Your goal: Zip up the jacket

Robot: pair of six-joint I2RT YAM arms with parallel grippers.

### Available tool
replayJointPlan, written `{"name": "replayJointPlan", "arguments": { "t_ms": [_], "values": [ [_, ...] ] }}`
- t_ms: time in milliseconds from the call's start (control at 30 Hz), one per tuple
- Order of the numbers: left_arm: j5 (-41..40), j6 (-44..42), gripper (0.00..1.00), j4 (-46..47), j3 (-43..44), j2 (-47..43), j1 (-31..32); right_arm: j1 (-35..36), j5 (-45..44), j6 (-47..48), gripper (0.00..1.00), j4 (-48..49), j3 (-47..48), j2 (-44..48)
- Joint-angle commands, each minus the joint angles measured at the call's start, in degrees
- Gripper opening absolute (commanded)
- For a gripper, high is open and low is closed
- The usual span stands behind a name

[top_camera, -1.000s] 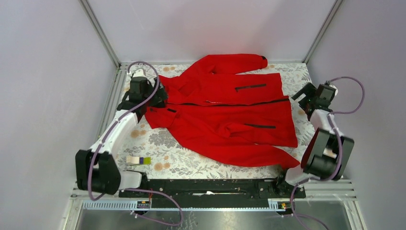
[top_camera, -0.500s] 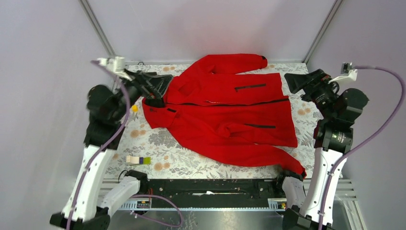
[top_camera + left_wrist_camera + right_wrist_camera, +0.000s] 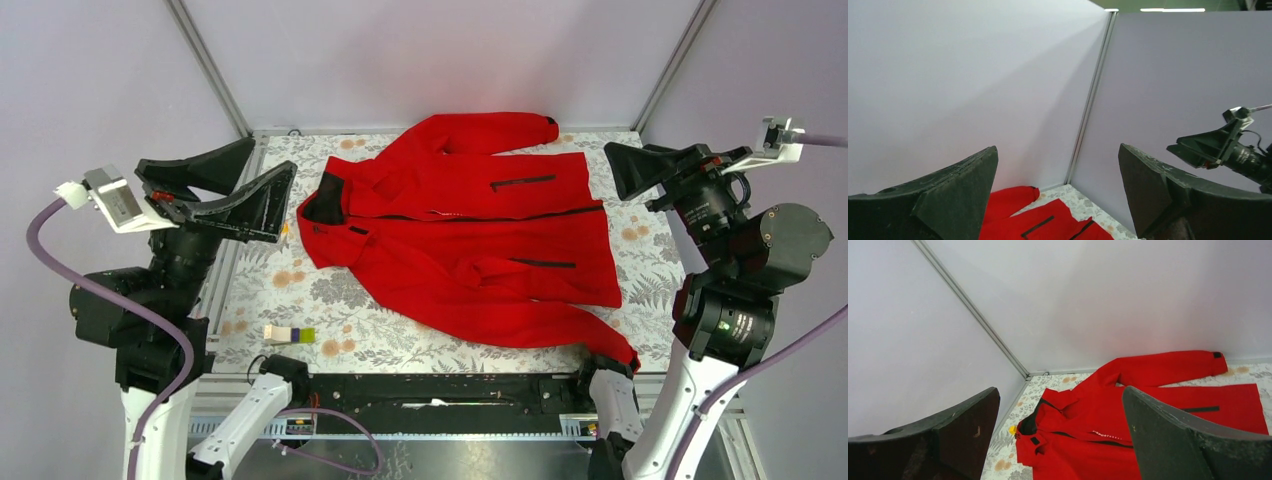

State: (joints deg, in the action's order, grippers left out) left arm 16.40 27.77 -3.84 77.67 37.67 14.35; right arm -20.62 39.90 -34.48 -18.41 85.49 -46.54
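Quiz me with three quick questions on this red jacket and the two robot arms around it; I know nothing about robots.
1. True or false: the right gripper is clamped on the jacket.
2. The jacket's collar points: A) to the robot's left, B) to its right, C) to the near edge.
3. What colour is the collar's lining?
Key: 1 false, its jaws stand open, clear of the cloth; 2 A; 3 black.
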Motion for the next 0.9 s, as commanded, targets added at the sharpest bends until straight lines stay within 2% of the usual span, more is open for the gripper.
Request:
{"name": "replayJointPlan", "arguments": {
  "t_ms": [0,100,167,333,433,667,867],
  "values": [
    [-4.39,-4.29,0.99,-3.32,0.53,0.25,2.58,0.22,-4.5,2.23,1.0,-1.09,0.45,3.42],
    [-6.35,-6.95,0.99,-4.81,0.61,-0.39,5.84,0.39,-7.83,3.22,1.0,1.1,-3.23,9.13],
    [-8.36,-9.23,0.99,-6.2,0.67,-1.25,8.6,2.14,-8.94,6.24,1.0,-1.33,-3.52,11.23],
    [-13.71,-12.99,0.99,-7.74,-0.56,-3.48,12.16,14.19,-17.02,13.44,1.0,-8.56,-8.68,16.8],
    [-14.76,-13.27,0.99,-7.63,-1.44,-3.87,12.45,17.94,-24.23,16.84,1.0,-11.13,-12.08,21.19],
    [-16.15,-10.91,0.99,-7.56,-2.24,-2.54,12.46,18.94,-37.74,18.64,1.0,-11.4,-14.11,25.03],
    [-19.23,-9.43,0.99,-7.71,-2.79,-2.37,12.46,20.17,-36.08,20.02,0.99,-11.09,-16.2,26.47]
  ]
}}
